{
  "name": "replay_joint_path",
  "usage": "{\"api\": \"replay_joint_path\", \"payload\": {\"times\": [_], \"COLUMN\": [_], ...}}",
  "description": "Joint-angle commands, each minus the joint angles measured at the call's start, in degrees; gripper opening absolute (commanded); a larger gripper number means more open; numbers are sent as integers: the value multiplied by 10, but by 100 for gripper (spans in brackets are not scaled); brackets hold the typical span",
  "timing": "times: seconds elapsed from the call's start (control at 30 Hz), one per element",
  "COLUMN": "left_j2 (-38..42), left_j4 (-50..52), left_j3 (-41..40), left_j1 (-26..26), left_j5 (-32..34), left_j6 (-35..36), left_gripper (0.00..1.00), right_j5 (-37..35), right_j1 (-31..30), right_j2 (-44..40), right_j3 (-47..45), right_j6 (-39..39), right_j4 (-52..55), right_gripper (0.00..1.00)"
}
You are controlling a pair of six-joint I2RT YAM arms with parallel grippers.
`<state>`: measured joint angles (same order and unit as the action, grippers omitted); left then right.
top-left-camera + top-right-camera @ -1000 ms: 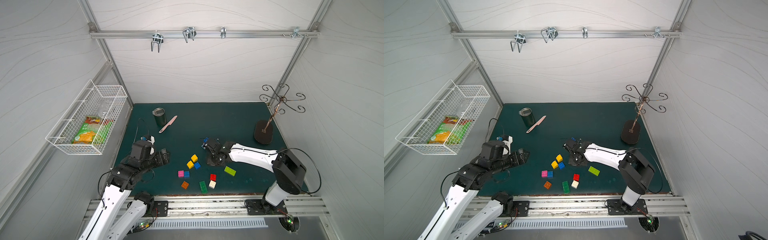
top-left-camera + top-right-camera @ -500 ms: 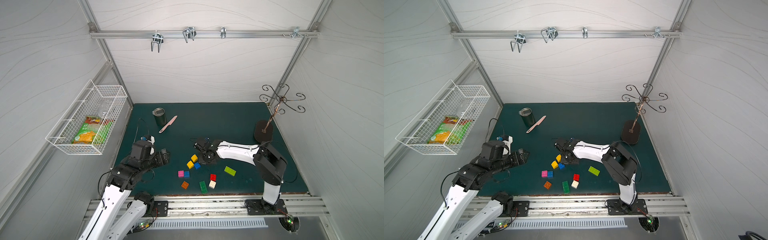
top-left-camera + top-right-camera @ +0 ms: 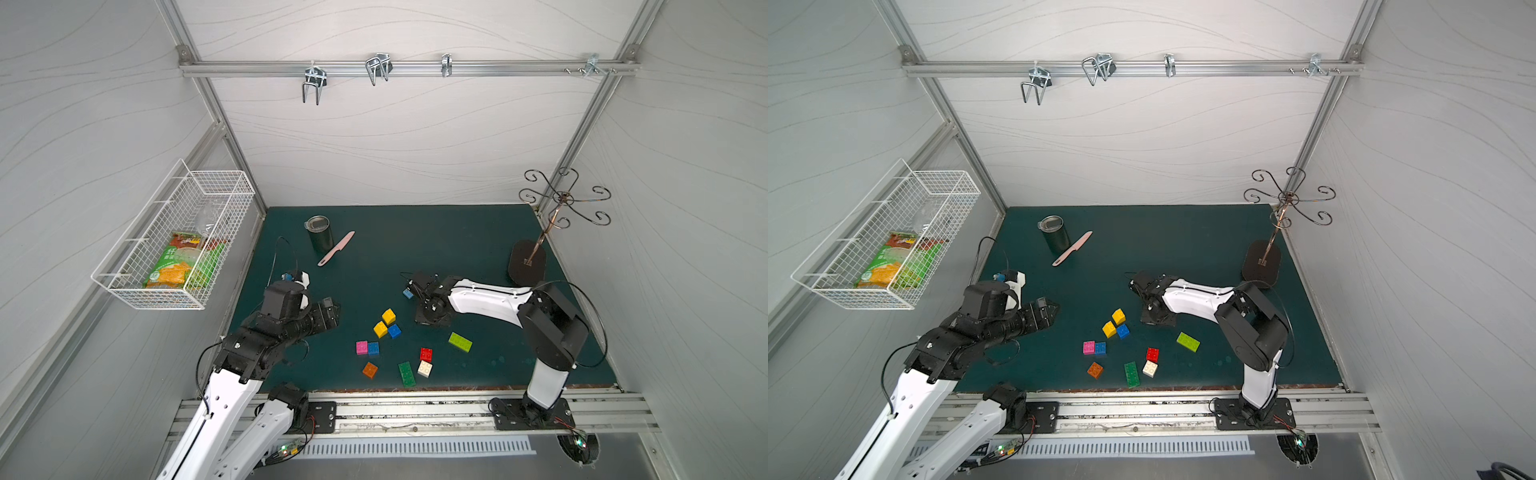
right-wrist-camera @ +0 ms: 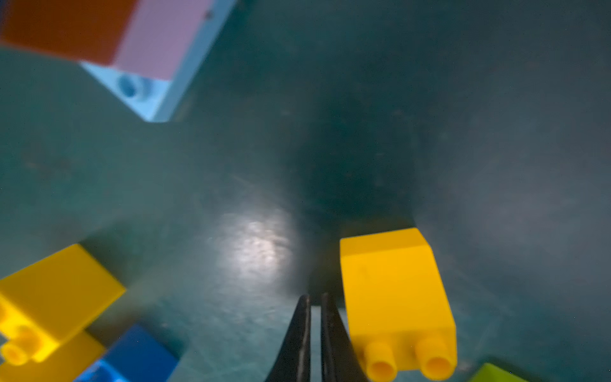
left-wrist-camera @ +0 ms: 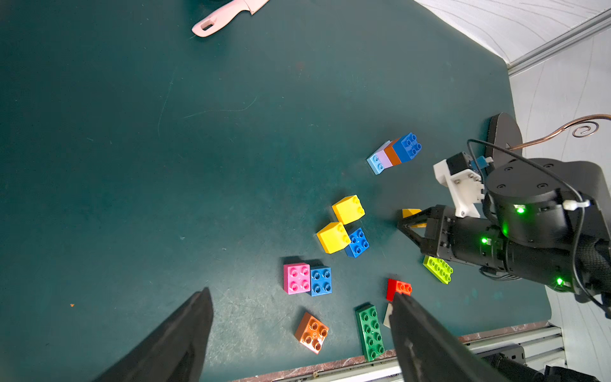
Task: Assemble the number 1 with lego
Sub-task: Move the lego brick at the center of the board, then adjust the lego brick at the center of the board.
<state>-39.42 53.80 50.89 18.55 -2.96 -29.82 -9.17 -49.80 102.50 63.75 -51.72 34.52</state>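
yellow brick (image 5: 347, 209) and pink brick (image 5: 296, 277) are smooth glossy plastic, studs catching the light. tabletop (image 5: 165, 148) is a mostly matt dark-green sheet with fine scratches and scuffs. knife (image 3: 336, 248) looks like smooth pink plastic, cup (image 3: 321, 239) is dark with a shiny metal rim. basket (image 3: 220, 183) is white-coated wire, rail (image 3: 407, 68) bare brushed-looking metal, walls (image 3: 395, 145) white with a wavy grain

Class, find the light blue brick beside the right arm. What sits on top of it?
On it: a lilac brick, an orange brick, then a blue brick topmost. One end of the light blue brick shows bare studs; the rest is covered.
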Motion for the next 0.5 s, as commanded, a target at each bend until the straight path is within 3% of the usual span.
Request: {"api": "replay_joint_path", "payload": {"times": [0.0,0.27,0.47], "left_j2": [0,-2,-4], "left_j4": [-6,-6,-6], "left_j3": [8,8,8], "left_j1": [3,3,3], "left_j5": [7,8,5], "left_j6": [-2,-1,-1], "left_gripper": [89,89,89], "right_j5": [-15,-7,15], "right_j1": [17,35,60], "right_j2": [-31,-98,-176], "right_j3": [-13,-38,-52], "right_j6": [28,43,35], "right_j4": [26,47,45], "right_gripper": [12,14,26]}}
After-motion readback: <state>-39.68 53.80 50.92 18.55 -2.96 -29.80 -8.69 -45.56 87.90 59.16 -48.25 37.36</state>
